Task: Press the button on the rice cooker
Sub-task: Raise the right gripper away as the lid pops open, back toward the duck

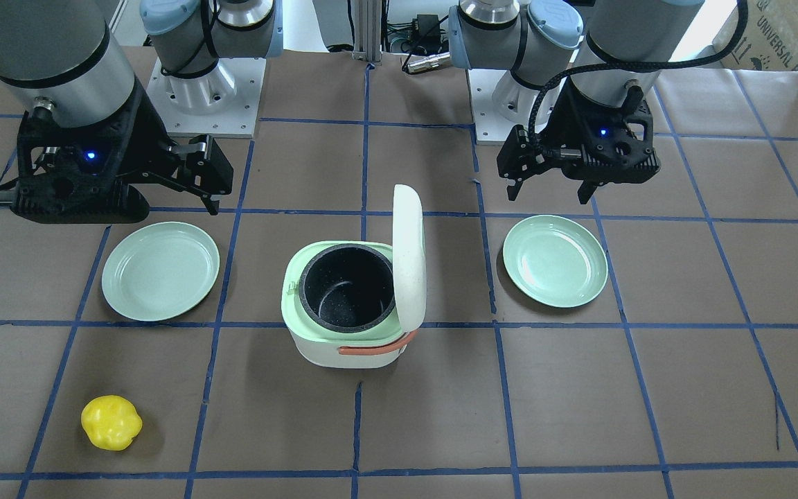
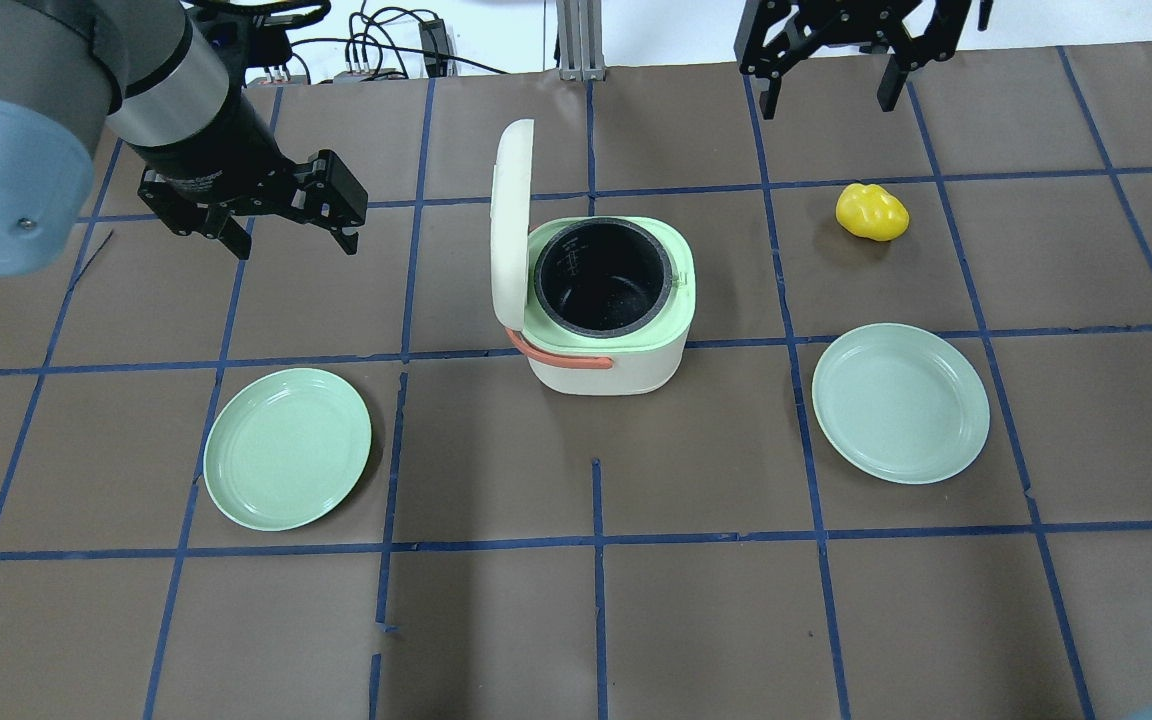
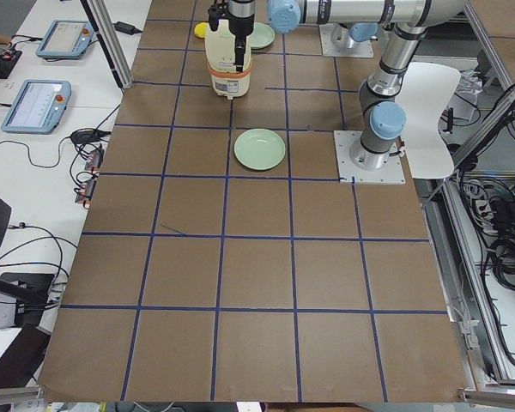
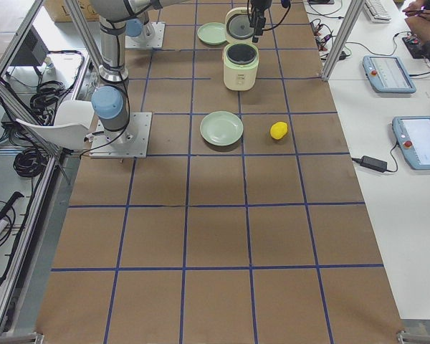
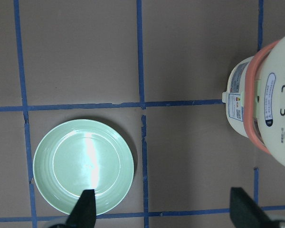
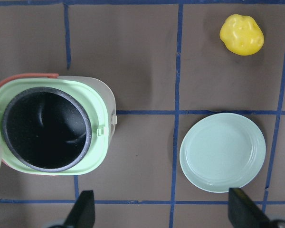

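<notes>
A: Where is the rice cooker [image 2: 626, 370] found?

B: It is set upright near the middle of the desk [image 2: 596, 620], between two pale green plates. Its lid [image 2: 511, 220] is swung up and stands almost vertical on the side toward the left arm, so the black inner pot [image 2: 601, 285] is exposed. An orange handle [image 2: 561, 360] is folded down along the body.

A: How is the left pincer [image 2: 293, 242] held?

B: It is held in the air on the lid's side of the cooker, apart from it, with its fingers spread and nothing gripped. The left plate [image 2: 286, 448] is seen below it in the left wrist view.

A: And the right pincer [image 2: 826, 100]?

B: It is raised high above the desk, fingers likewise spread wide and empty. The cooker, the right plate [image 2: 901, 402] and a yellow pepper-shaped toy [image 2: 871, 212] are all seen beneath it, the toy lying apart from both.

A: Is the button seen?

B: A printed panel [image 5: 275, 102] is seen on the lid's outer face; which mark is the button cannot be told.
</notes>
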Tool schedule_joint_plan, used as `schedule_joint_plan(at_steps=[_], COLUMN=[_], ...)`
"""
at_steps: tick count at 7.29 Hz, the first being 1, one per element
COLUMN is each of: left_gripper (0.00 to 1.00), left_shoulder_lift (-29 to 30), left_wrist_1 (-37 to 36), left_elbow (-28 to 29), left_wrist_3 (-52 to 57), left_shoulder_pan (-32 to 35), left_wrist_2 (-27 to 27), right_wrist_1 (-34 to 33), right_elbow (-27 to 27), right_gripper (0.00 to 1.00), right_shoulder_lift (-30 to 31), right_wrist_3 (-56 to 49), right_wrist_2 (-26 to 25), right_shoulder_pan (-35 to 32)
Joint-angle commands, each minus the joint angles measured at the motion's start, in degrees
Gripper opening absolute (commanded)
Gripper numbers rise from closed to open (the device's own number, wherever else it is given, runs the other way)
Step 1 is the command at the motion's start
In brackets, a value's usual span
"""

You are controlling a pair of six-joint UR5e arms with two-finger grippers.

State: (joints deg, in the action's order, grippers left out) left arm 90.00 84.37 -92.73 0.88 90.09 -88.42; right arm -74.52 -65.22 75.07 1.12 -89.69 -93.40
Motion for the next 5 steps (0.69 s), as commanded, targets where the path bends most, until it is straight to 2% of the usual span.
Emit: schedule_joint_plan(at_steps=[1,3,5], left_gripper=[1.0,1.0,1.0], left_shoulder_lift=[0.0,0.0,0.0], left_wrist_1=[0.0,0.0,0.0], left_elbow=[0.0,0.0,0.0], left_wrist_3=[0.0,0.0,0.0], left_shoulder_pan=[0.0,0.0,0.0], left_wrist_2=[0.0,0.0,0.0], right_wrist_1=[-1.3,-5.0,-5.9], right_elbow=[-10.1,-16.0,-17.0], right_gripper=[1.0,1.0,1.0], right_shoulder_lift=[5.9,9.4,9.9], right_wrist_3=[-2.3,-2.0,-2.1], right_wrist_2=[0.0,-0.2,-0.2], right_shoulder_pan=[3.8,4.2,4.5])
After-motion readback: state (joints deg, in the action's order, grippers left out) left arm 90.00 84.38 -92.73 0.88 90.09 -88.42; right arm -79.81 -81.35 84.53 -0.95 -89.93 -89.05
